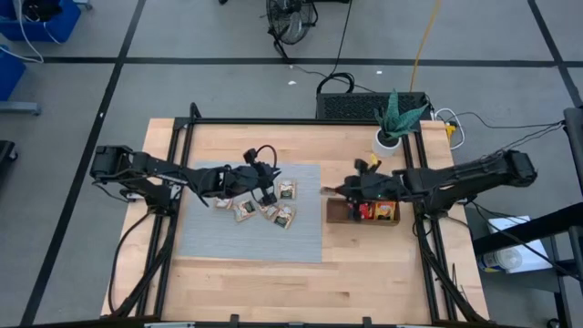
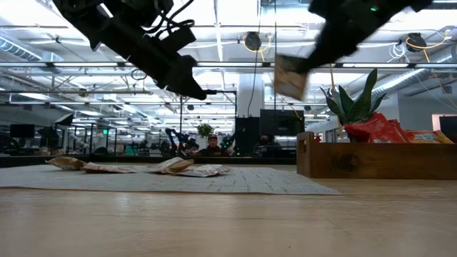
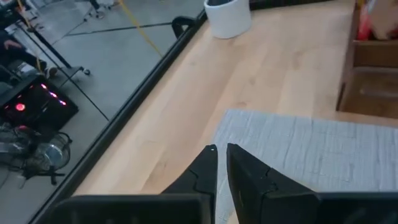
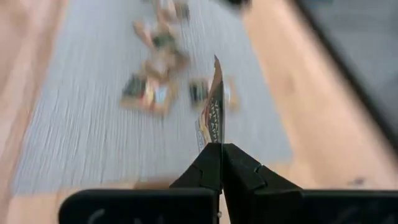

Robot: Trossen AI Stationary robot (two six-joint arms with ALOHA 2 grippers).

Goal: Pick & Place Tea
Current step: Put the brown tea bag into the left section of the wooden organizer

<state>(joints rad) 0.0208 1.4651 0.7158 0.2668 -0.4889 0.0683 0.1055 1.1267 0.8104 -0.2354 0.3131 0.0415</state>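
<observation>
Several small tea sachets (image 1: 244, 209) lie flat on the grey mat (image 1: 209, 232); they also show in the low view (image 2: 178, 168) and, blurred, in the right wrist view (image 4: 155, 93). My right gripper (image 1: 339, 190) hangs in the air between the mat's right edge and the wooden tray (image 1: 339, 217), shut on one sachet (image 2: 289, 77). Red and yellow packets lie in the tray (image 2: 357, 160). My left gripper (image 1: 266, 191) is above the sachets on the mat, raised off them (image 2: 200, 91). Its fingers are slightly open with nothing between them (image 3: 221, 152). My right gripper pinches one sachet between its two fingers by one edge (image 4: 216, 138). The rest of the sachet sticks out beyond the fingertips, edge-on in the wrist view. The fingers come from the table's right side, slanting down. The sachet is lifted clear of the table and tilted (image 2: 289, 77).
A white pot with a green plant (image 1: 389, 138) stands on the table behind the tray, near the far right corner (image 3: 227, 15). Bare wood lies in front of the mat and tray along the near edge (image 1: 301, 292). Black frame rails run along both table sides.
</observation>
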